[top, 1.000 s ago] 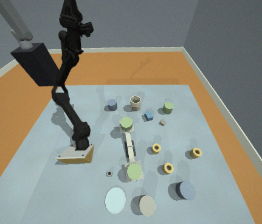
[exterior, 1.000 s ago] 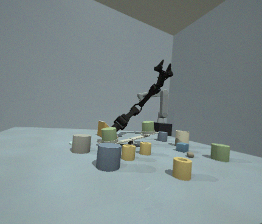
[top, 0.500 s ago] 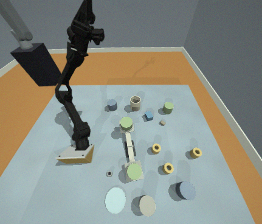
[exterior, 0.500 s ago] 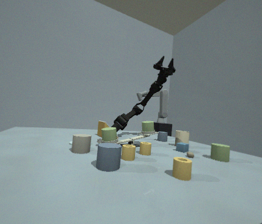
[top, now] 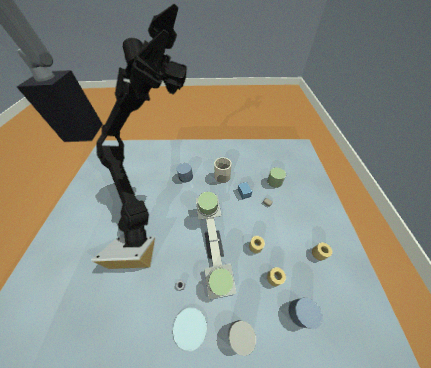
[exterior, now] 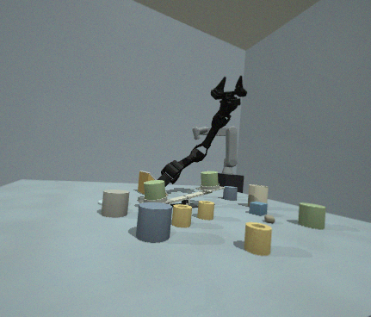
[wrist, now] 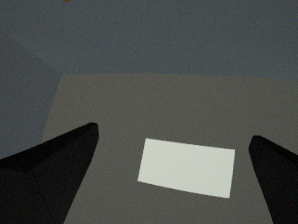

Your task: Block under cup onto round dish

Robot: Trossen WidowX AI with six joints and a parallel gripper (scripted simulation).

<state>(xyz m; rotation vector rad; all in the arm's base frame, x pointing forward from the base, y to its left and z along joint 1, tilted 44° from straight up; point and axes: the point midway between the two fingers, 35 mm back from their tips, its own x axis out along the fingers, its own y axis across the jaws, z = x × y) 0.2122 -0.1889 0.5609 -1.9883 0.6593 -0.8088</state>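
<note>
My gripper (top: 169, 20) (exterior: 232, 77) (wrist: 176, 136) is open and empty, raised high above the table and pointing upward. One green cup (top: 220, 281) (exterior: 154, 190) stands on the balance end nearer the dish. The other green cup (top: 207, 203) (exterior: 209, 178) stands on the far end. The balance beam (top: 212, 231) (exterior: 189, 196) is tilted: the end nearer the dish is lower, the far end higher. The round pale dish (top: 190, 328) lies flat, with nothing on it. No hidden block shows; which cup covers it cannot be seen directly.
A grey-beige cylinder (top: 242, 338) (exterior: 115, 202) stands beside the dish; a small nut (top: 180, 285) lies near it. A large blue-grey cylinder (top: 306, 313) (exterior: 153, 221), several yellow rings, a blue cube (top: 245, 190) (exterior: 258, 208), a beige cup (top: 223, 170) and a green cylinder (top: 277, 177) (exterior: 312, 215) stand around the balance.
</note>
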